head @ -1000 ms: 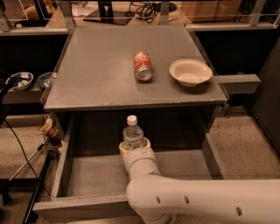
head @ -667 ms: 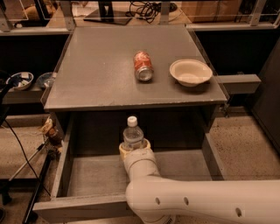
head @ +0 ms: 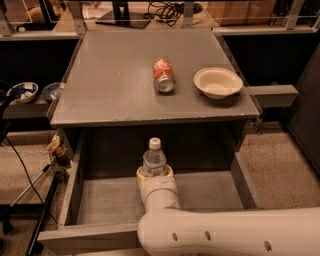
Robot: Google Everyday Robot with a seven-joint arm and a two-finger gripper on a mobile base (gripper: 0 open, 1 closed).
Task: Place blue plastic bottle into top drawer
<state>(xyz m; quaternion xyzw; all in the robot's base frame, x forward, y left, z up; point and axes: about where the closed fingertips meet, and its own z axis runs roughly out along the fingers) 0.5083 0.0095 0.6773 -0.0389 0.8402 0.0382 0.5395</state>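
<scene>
The grey cabinet top (head: 115, 85) bears a red can (head: 163, 75) at twelve o'clock from the gripper (head: 155, 173), which clasps the upright blue plastic bottle (head: 154, 158) in the open top drawer (head: 210, 195).

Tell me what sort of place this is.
Probably a robotics lab or workshop: cables on a bench behind the grey cabinet, and the gripper holding the blue plastic bottle upright inside the open top drawer.

Warm, dim overhead light fell evenly on the table (head: 110, 85). Deep shadow filled the back of the top drawer (head: 100, 200), where the gripper (head: 155, 174) clasped the blue plastic bottle (head: 154, 160). The surroundings were dark.
</scene>
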